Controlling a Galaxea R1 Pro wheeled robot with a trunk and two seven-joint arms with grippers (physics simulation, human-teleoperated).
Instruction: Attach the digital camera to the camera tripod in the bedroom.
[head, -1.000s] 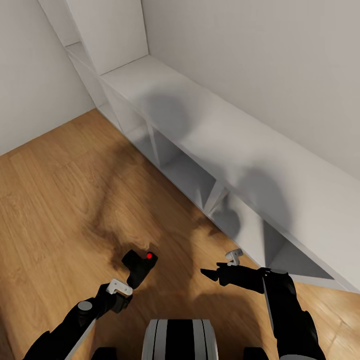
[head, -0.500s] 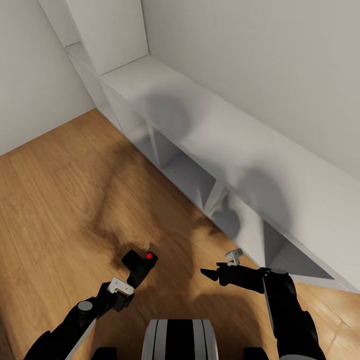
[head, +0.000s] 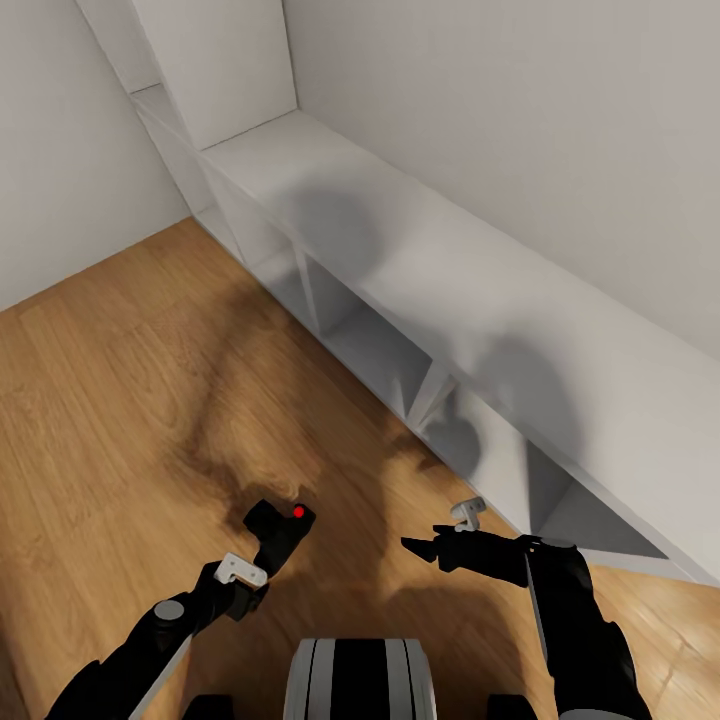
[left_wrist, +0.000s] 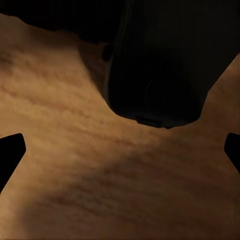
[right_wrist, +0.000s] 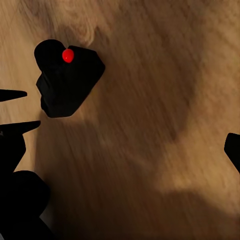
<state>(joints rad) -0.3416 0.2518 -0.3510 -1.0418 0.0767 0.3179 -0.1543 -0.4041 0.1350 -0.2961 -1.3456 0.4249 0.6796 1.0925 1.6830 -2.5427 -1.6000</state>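
Digital camera still on floor, tripod mount not started.

Left gripper (head: 262, 556) open beside digital camera (head: 280, 532), which rests on wood plank floor (head: 110, 400), red dot up, near-left of scene. Right gripper (head: 420, 546) empty, fingers spread, just right of camera. White cube shelving (head: 400, 290) along far-right wall. Remaining: pick up camera, reach camera tripod, seat camera on head. Fingertips clear of camera body in left wrist view.

Bare wood floor (head: 110, 400) lies open to your left – the white cube shelving (head: 420, 290) walls off your right side.
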